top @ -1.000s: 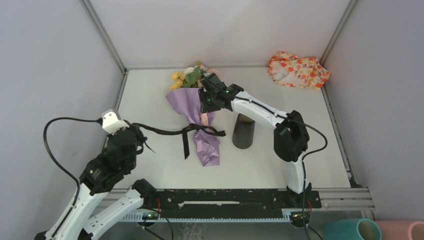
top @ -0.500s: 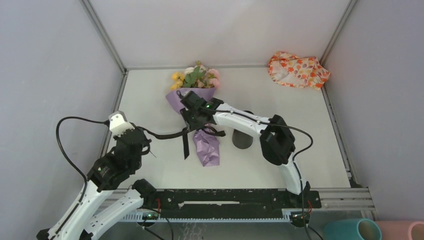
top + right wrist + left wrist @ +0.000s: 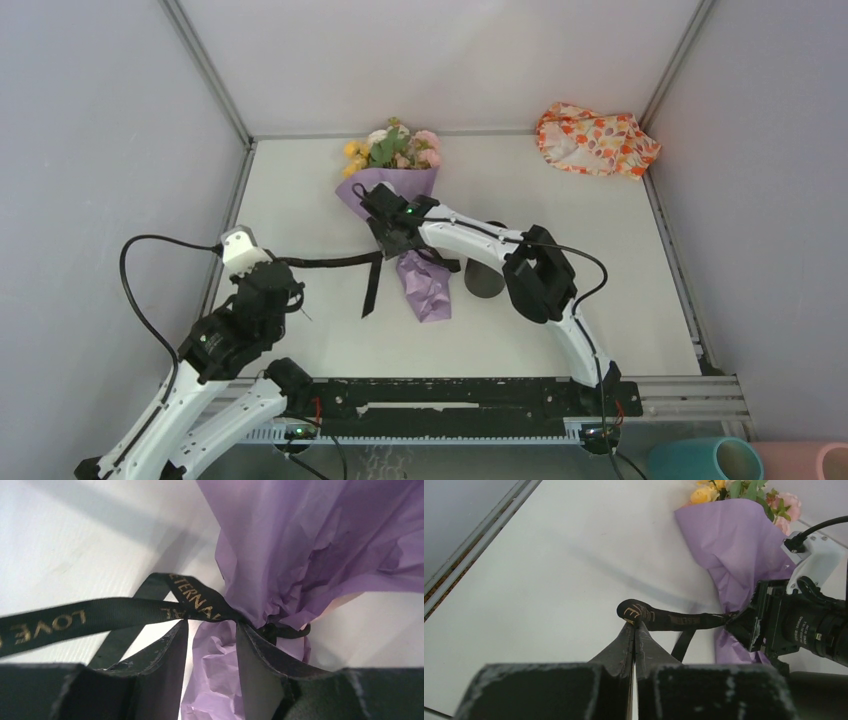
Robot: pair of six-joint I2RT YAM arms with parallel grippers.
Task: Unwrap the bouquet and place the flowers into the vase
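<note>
Black ribbon (image 3: 674,621) is pinched at its end by the left gripper (image 3: 634,626), whose fingers are pressed together on it. From there it is drawn in a taut line over the table (image 3: 300,190) to the neck of the bouquet (image 3: 425,290). At that neck the right gripper (image 3: 211,630) is held with its jaws parted, both fingers just to one side of the knot, and nothing is seen clamped between them.

The task is judged to be at an early stage. The ribbon is being pulled, yet the purple paper (image 3: 300,555) is gathered tight at the neck and wrapped round the stems. The flowers (image 3: 400,148) show only at the far end of the cone. The paper has yet to be opened and the flowers lifted out and stood in the vase (image 3: 487,283), which stands just beside the bouquet.

Whether the knot has slackened cannot be made out. The stems are hidden in the paper, and the vase is largely covered by the right arm (image 3: 540,280).
</note>
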